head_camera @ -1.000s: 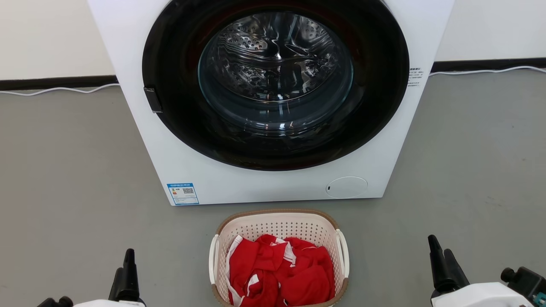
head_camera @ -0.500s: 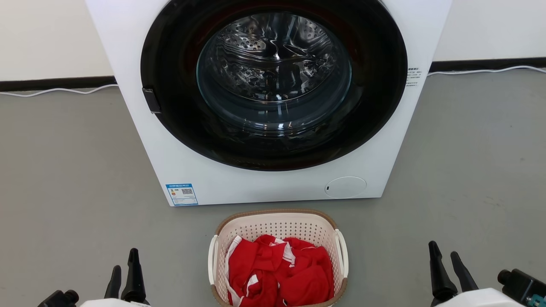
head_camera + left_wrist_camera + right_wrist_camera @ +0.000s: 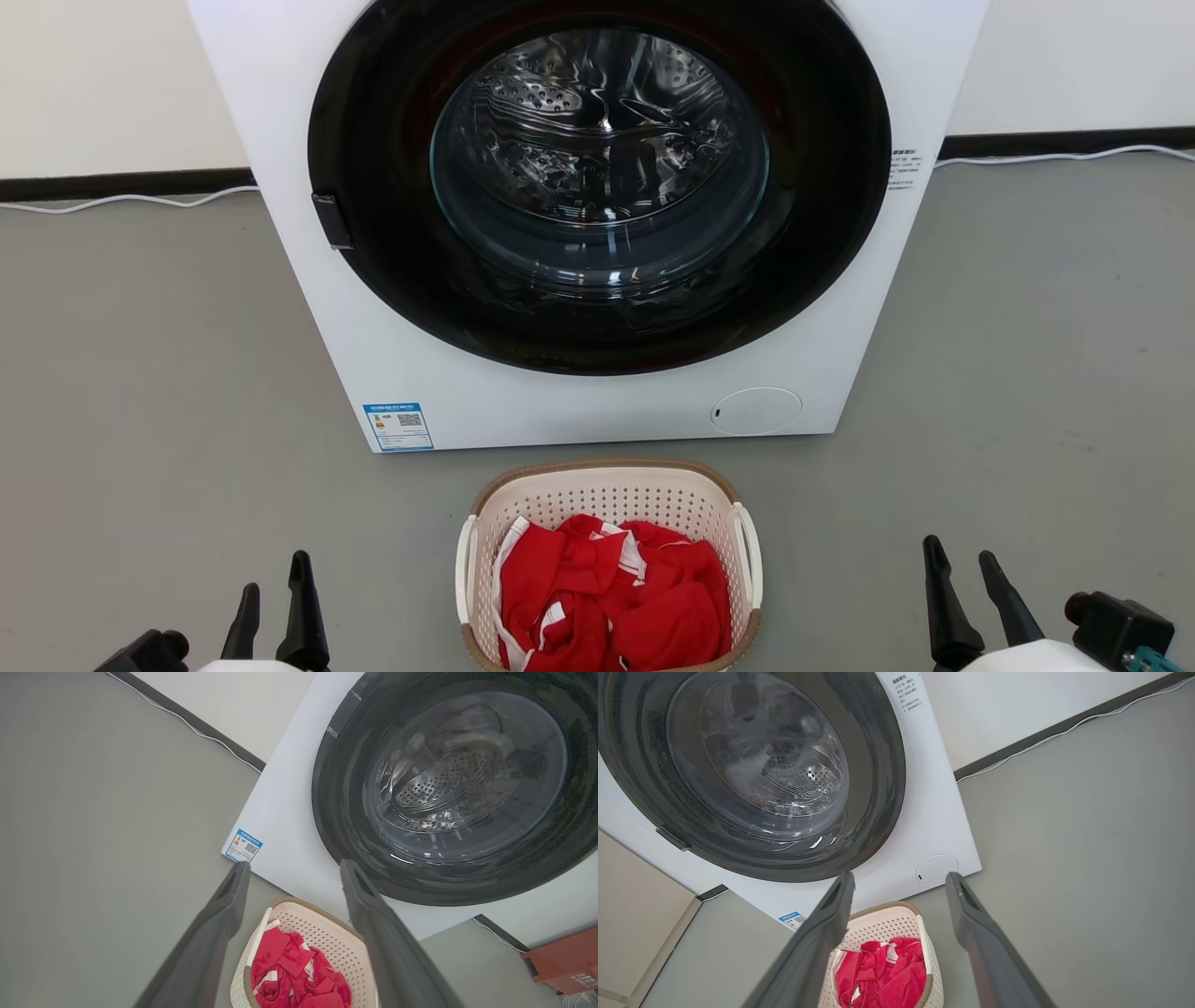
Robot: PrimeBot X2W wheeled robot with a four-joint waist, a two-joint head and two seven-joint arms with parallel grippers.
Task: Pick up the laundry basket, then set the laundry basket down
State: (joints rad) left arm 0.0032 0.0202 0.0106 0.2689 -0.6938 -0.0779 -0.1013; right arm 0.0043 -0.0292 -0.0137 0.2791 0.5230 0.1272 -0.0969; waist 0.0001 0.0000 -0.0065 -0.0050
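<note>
Laundry basket (image 3: 611, 493): cream, perforated, with a brown rim. It stands upright on the grey floor (image 3: 140, 373) just in front of the washing machine (image 3: 392, 355), below its door. In my head view it sits low and central, with its near end cut off by the frame edge.
Basket contents: crumpled red clothing (image 3: 611, 597) with white trim lies in the bottom.
Basket handles: white, one on each side (image 3: 464, 560); I see nothing touching either.
Left fingers (image 3: 301, 607): spread wide and empty. They are at the lower left of my head view with tips pointing toward the machine, well apart from the basket.
Right fingers (image 3: 938, 597): also spread wide and gripping nothing. They are at the lower right, well apart from the basket's other side.
Wrist views: between each pair of fingers I see the basket's far end below and the machine's front above.
Floor: smooth and plain grey, with a few faint marks.
Washing machine: a white front-loader. Its round dark door (image 3: 597, 187) has a glass centre through which the steel drum shows. There is a blue label (image 3: 399, 426) at one lower corner and a round cap (image 3: 756, 411) at the other.
Room: pale wall with black skirting (image 3: 121, 179) and a white cable (image 3: 121, 196) running along it. An orange-red box (image 3: 565, 961) sits on the floor beside the machine, at the edge of my left wrist view.
</note>
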